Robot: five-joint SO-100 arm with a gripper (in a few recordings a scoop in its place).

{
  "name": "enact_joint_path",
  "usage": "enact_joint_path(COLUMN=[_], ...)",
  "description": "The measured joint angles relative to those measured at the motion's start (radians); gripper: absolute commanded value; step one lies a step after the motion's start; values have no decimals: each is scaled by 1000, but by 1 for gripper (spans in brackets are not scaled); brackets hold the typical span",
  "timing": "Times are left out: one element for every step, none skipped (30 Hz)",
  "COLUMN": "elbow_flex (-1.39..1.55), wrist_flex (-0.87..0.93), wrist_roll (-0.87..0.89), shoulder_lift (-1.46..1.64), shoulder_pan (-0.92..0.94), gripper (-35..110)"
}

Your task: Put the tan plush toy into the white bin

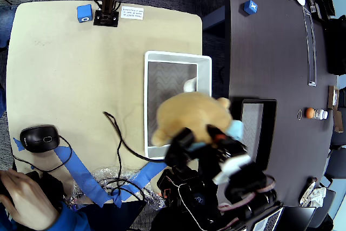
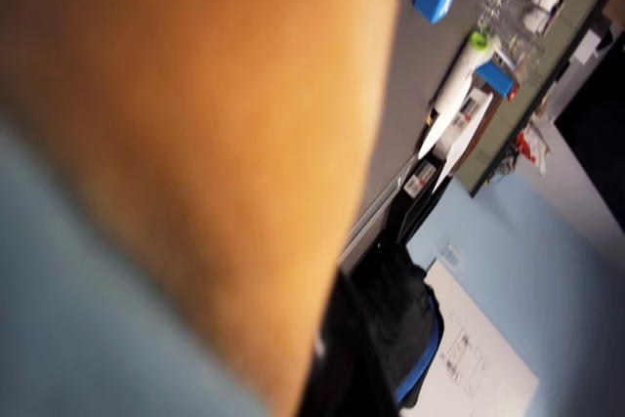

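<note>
while the tan plush toy (image 1: 189, 117) hangs over the near half of the white bin (image 1: 177, 58), i judge the carry step is nearly finished. next: ease the claw (image 1: 203, 139) further over the bin, then release. claw is clamped on the toy's lower edge. toy looks soft, golden, blurred, one light blue paw (image 1: 235, 128) overhanging the bin's right wall.

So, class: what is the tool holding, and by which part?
The tan plush toy, gripped at its lower end near a light blue paw, above the white bin.
</note>
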Motion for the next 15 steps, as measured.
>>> enact_joint_path(elbow_flex=[0,0,0,0,0,0,0,0,0,0,0,0,2,6,12], wrist_flex=[0,0,-2,-2,-2,-2,-2,-2,-2,-3,-12,-26,-40,-51,-63], wrist_roll=[0,0,0,0,0,0,0,0,0,0,0,0,0,-2,-2], shoulder_lift=[-15,-32,-52,-74,-95,-109,-124,-140,-149,-163,-176,-186,-190,-199,-202], shoulder_pan=[-3,-5,0,3,6,5,2,-2,-3,-3,-3,-3,-3,-3,-3], gripper=[0,0,0,0,0,0,0,0,0,0,0,0,0,0,0])
